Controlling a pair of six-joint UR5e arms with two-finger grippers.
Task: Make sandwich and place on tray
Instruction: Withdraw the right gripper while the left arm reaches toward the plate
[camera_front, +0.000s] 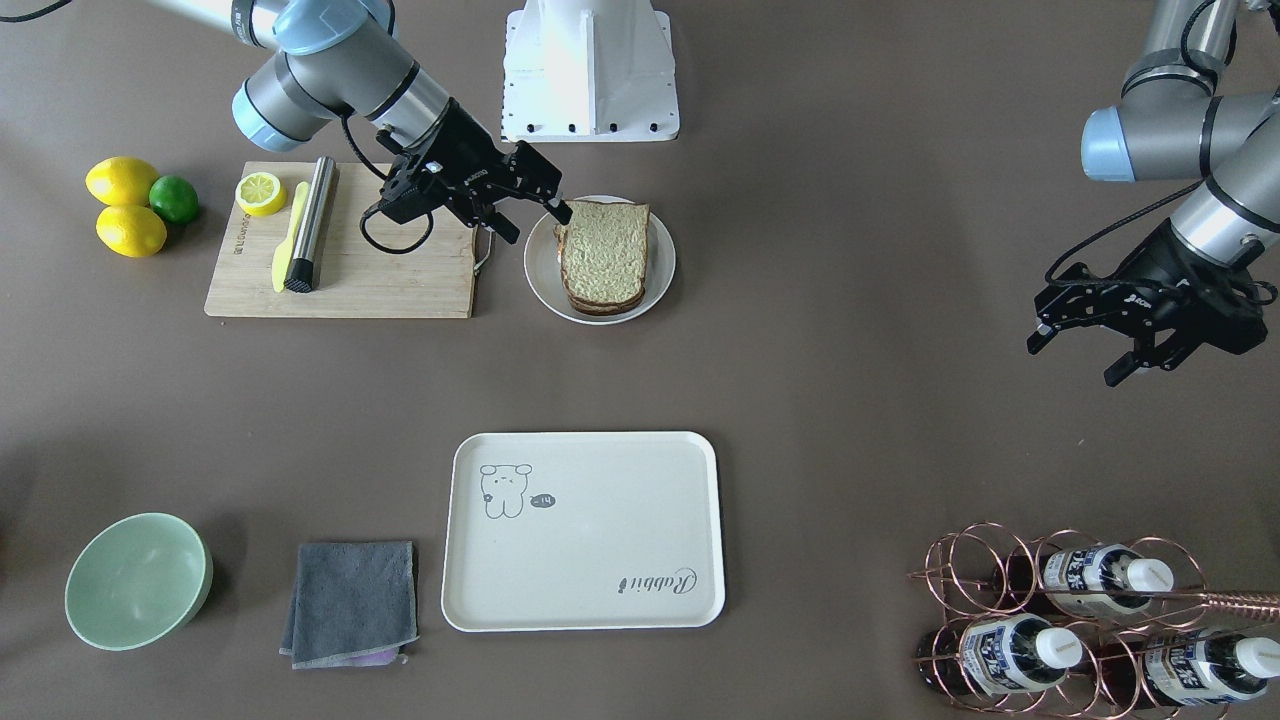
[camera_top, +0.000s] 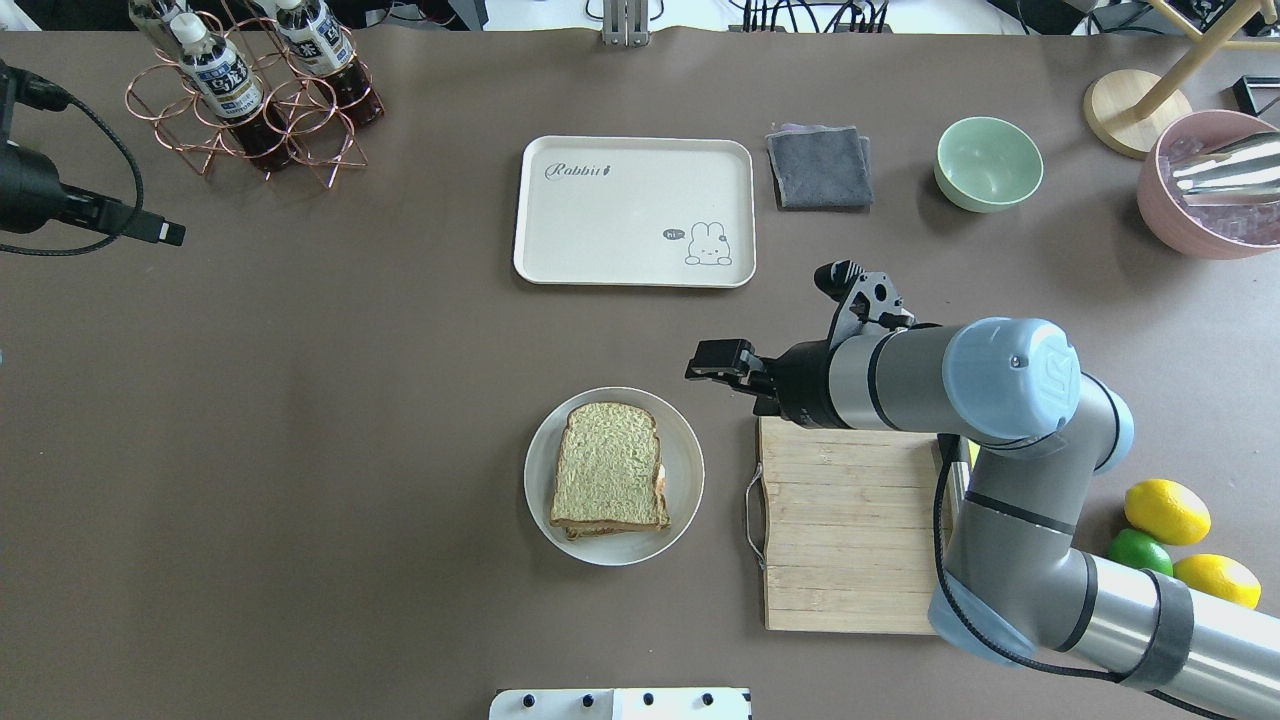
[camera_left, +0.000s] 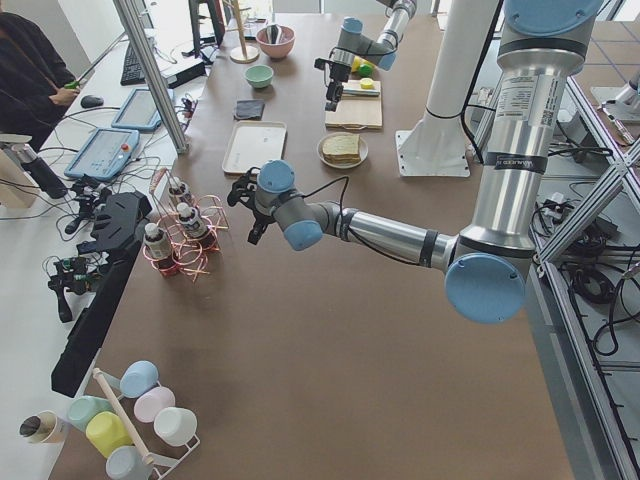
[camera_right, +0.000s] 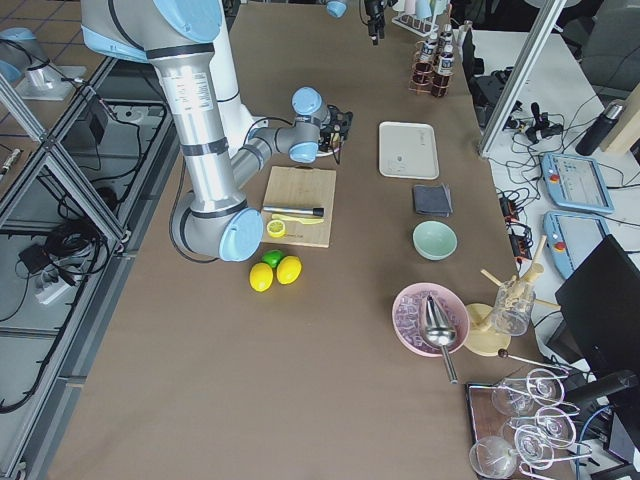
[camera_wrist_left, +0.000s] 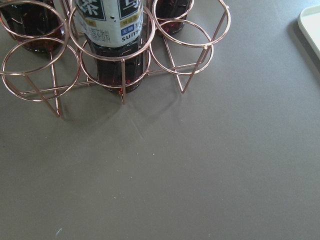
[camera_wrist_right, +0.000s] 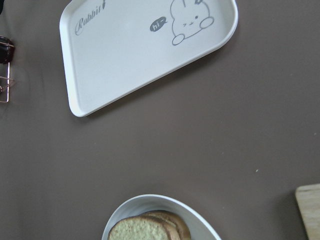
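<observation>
Table: brown and matte, with things set toward its edges; the task runs from the middle of the robot-side edge to the middle of the far edge.
Sandwich (camera_front: 603, 255): stacked on a round white plate (camera_front: 662, 262) near the middle of the robot-side edge. A sliver of filling peeks out at one side in the overhead view.
Tray (camera_front: 600, 520): near the middle of the far edge, well apart from the plate. The sandwich is not on it yet.
Right pincer (camera_front: 540, 225): spread wide and holding nothing, just beside the plate and over the end of the cutting board (camera_front: 340, 290).
Left pincer (camera_front: 1075, 360): spread and empty, near the left edge by the bottle rack (camera_front: 1090, 620) at the far left corner.
Risk, squeeze: the bread looks soft, so a hard pinch would probably crush the slices and push the filling out.
Risk, slide: the layers lie loose. Catching only the top slice, or tilting on the way over, would likely shear the stack and spill it on the table.
Risk, plate: a low approach could nudge or drag the plate, or knock it against the board's wire handle (camera_top: 748, 520) just beside it.
Risk, drop: letting go short of the tray, or from too high, may land the stack askew or on the rim.
</observation>
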